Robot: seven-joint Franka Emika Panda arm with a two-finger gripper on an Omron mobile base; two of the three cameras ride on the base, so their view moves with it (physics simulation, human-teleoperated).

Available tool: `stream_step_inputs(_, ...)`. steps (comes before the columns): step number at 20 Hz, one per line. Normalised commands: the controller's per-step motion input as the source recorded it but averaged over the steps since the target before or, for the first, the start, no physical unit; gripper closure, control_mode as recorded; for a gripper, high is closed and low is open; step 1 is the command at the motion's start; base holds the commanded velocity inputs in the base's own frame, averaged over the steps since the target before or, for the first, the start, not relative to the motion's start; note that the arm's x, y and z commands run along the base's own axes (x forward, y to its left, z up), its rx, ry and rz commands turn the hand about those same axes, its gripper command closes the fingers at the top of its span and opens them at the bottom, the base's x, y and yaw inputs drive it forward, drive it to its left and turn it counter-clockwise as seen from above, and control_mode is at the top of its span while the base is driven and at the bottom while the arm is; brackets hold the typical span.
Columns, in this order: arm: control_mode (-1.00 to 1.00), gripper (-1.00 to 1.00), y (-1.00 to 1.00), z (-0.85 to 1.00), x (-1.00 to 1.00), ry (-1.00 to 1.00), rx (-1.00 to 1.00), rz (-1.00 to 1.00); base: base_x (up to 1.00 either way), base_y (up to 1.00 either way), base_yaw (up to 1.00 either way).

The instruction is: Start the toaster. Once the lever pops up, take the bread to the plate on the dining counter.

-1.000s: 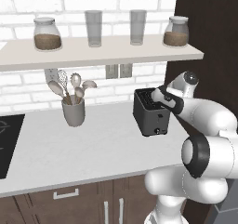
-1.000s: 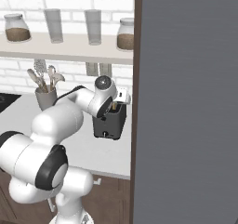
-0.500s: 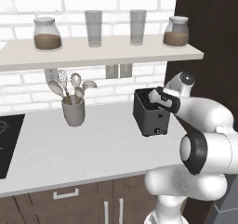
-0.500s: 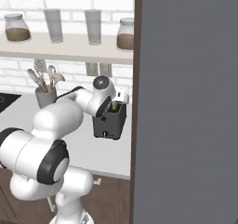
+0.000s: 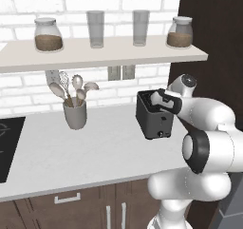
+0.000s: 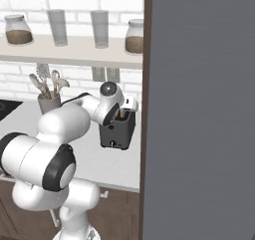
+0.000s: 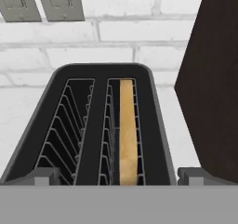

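Observation:
The dark toaster (image 5: 152,121) stands on the pale worktop by the dark side panel, also seen in the right base view (image 6: 116,133). From the hand view I look straight down into its two slots (image 7: 100,121). The bread (image 7: 127,130), a thin tan slice, stands on edge deep in the right-hand slot. My gripper (image 5: 159,100) hovers just above the toaster's top, open, one fingertip (image 7: 45,175) on each side of the toaster's near end and nothing between them. I cannot make out the lever. The plate and the dining counter are out of view.
A grey utensil cup (image 5: 75,114) stands to the toaster's left, and a cooktop (image 5: 6,147) lies at the worktop's far left. A shelf (image 5: 99,57) with jars and glasses hangs just above. A dark tall panel (image 5: 213,33) closes the right side. Wall sockets (image 7: 42,2) sit behind the toaster.
The hand has crept slightly further over the toaster's top. The jaws have stayed open, and the toaster and the bread have not moved.

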Motion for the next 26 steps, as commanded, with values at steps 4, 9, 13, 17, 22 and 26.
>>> stream_step_inputs(4,-1.0,-1.0,0.0,-0.11,0.1,0.0,0.0,0.0,0.0,0.0,0.0)
stream_step_inputs(9,-1.0,-1.0,0.0,-0.05,0.1,0.0,0.0,0.0,0.0,0.0,0.0)
stream_step_inputs(13,-1.0,-1.0,0.0,-0.02,0.1,0.0,0.0,0.0,0.0,0.0,0.0)
stream_step_inputs(17,-1.0,-1.0,0.0,-0.1,0.11,0.0,0.0,0.0,0.0,0.0,0.0)
stream_step_inputs(22,-1.0,-1.0,-0.01,-0.13,0.1,0.0,0.0,0.0,0.0,0.0,0.0)
stream_step_inputs(26,-1.0,-1.0,-0.04,-0.11,0.1,0.0,0.0,0.0,0.0,0.0,0.0)
